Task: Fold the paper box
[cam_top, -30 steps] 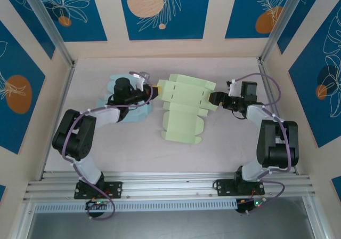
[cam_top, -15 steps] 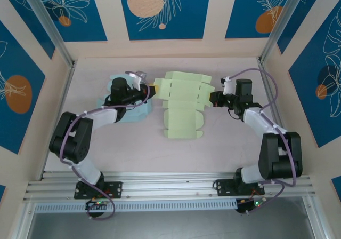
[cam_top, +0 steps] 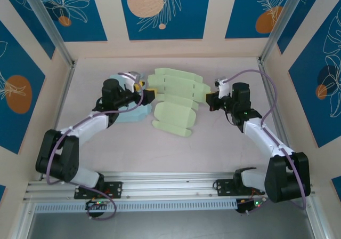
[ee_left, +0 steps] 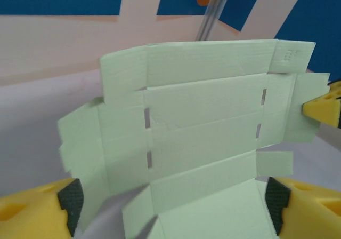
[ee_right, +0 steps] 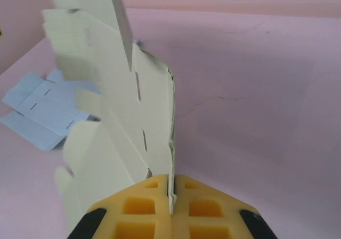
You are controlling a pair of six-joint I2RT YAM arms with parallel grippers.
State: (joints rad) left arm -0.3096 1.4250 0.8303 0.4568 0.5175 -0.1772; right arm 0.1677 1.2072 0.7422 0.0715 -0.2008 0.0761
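Observation:
The pale green paper box is an unfolded sheet with flaps and slots, its far part raised off the table. My right gripper is shut on its right edge. In the right wrist view the sheet stands on edge, pinched between the yellow fingers of the gripper. My left gripper stands open at the sheet's left side. In the left wrist view the box faces the camera between the spread fingers of the gripper, without contact. The right gripper's yellow tip shows at the box's right edge.
A light blue flat paper sheet lies under my left arm, also seen on the table in the right wrist view. Walls enclose the pink table on three sides, with metal posts at the corners.
My right gripper closed on the box's right edge and moved left and away. The left gripper opened and let go of the left edge. The box shifted left and its far part rose.

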